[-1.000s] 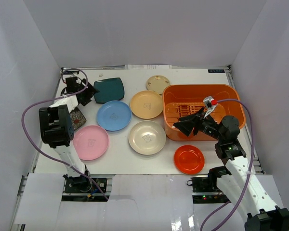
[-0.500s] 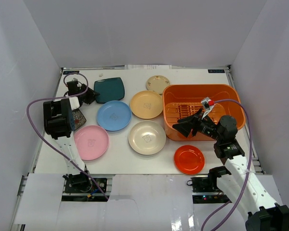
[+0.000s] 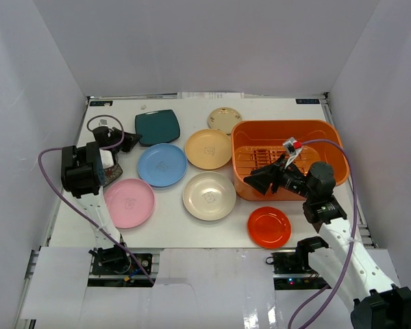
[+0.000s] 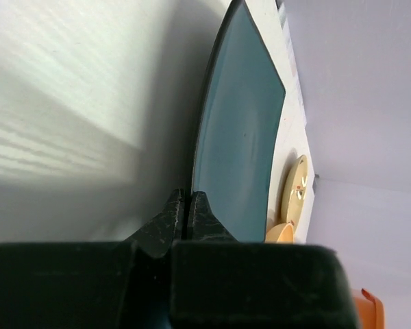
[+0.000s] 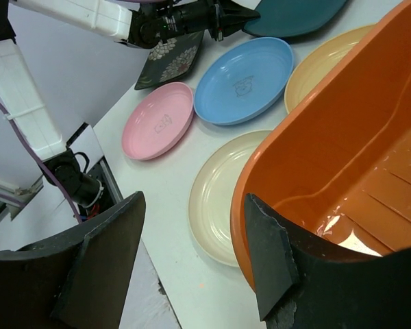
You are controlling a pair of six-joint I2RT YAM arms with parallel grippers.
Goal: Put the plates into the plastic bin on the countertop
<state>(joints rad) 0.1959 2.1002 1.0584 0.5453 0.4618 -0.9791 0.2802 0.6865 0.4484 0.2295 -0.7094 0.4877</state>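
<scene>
While your right gripper (image 5: 192, 216) stood spread across the plastic bin's (image 3: 288, 126) left wall, your left gripper (image 4: 187, 205), far left of it, was pressed together at the dark teal plate's (image 4: 240, 137) rim.

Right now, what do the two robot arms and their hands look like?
The left arm and right arm are white tubes with chunky black joints, each trailing a looping purple cable. The left hand and right hand are black with two flat fingers; a small red-and-white part sits behind the right one.
</scene>
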